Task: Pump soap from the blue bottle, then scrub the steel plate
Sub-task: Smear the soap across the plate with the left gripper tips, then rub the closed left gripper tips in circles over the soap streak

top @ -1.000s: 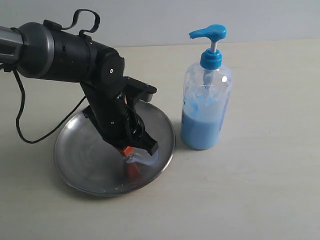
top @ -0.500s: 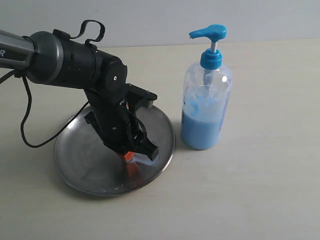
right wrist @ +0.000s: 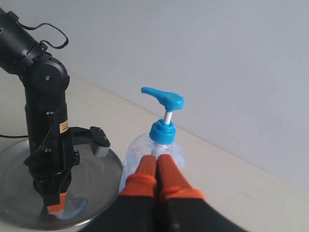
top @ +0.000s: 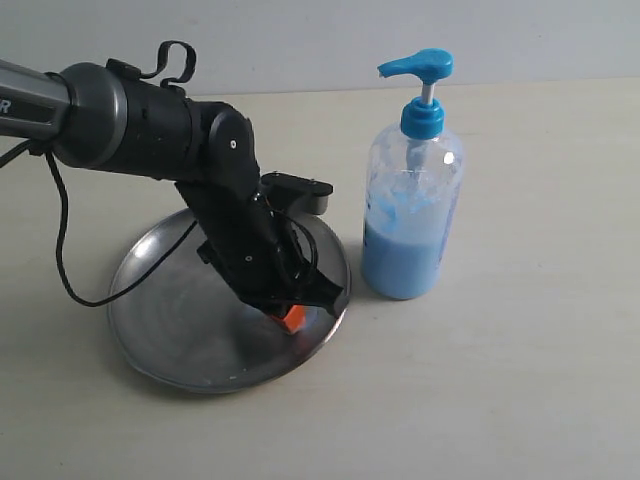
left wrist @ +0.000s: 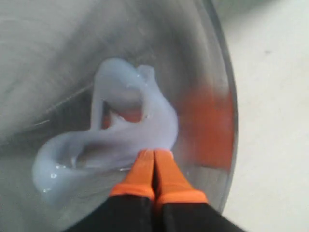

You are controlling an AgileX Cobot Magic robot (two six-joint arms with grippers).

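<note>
Steel plate (top: 150, 335) lies flat on the beige table (top: 520, 390), left of centre in the exterior view. The left arm (top: 180, 140) leans over its far side. Left gripper (top: 293, 318) is down on the plate, orange tips close to the rim on the side facing the blue bottle (top: 408, 240), with little room between tips and rim. Jaws are pressed together with no gap and nothing between them.

In the left wrist view the tips touch the edge of the soap (left wrist: 159, 125), a pale blue looping smear on the metal with an orange reflection beside it.

Bottle stands upright just beside the plate, not touching, with a narrow strip of table between them. There is wide free table to the right of the bottle and in front of it.

Bottle holds light blue soap in roughly its lower half, with streaks on the clear wall above. Pump head (top: 420, 65) is raised, spout pointing toward the plate side.

Right gripper (right wrist: 157, 164) shows only in its own wrist view, jaws closed tight and holding nothing. The bottle sits behind the tips; they do not touch it.

Black cable (top: 60, 260) trails from the left arm across the table by the plate's left rim. Plain pale grey wall (top: 330, 40) stands behind the table.
</note>
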